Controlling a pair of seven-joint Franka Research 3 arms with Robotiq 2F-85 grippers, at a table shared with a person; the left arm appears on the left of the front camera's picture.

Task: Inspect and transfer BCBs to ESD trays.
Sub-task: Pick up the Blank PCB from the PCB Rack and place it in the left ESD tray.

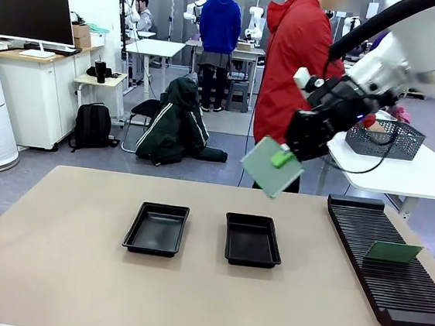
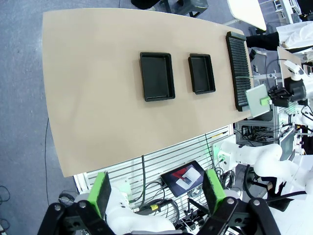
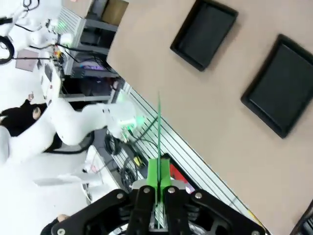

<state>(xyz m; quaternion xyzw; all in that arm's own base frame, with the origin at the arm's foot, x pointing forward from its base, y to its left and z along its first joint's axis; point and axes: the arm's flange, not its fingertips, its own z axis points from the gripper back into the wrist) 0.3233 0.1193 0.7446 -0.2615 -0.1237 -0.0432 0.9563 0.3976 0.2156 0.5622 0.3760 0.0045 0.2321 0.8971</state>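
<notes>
BCB point(image 1: 263, 170) is clamped in the right gripper point(image 1: 282, 158) and held up in the air; the left gripper point(image 2: 157, 192) is spread wide with nothing between its pads.

The held board is pinched at one edge by the green pads, tilted, well above the table point(image 1: 60, 255), and in the front view it is seen above the right ESD tray point(image 1: 252, 239). In the right wrist view the board point(image 3: 159, 127) is seen edge-on, squeezed between the closed fingers of the gripper point(image 3: 158, 178). The left ESD tray point(image 1: 157, 227) and the right one are set side by side mid-table, slightly apart, both seen empty. A second BCB point(image 1: 392, 252) is stood on edge in the black slotted rack point(image 1: 390, 294) at the table's right side. A person in a red jacket point(image 1: 294, 62) is seen behind the far edge.
</notes>
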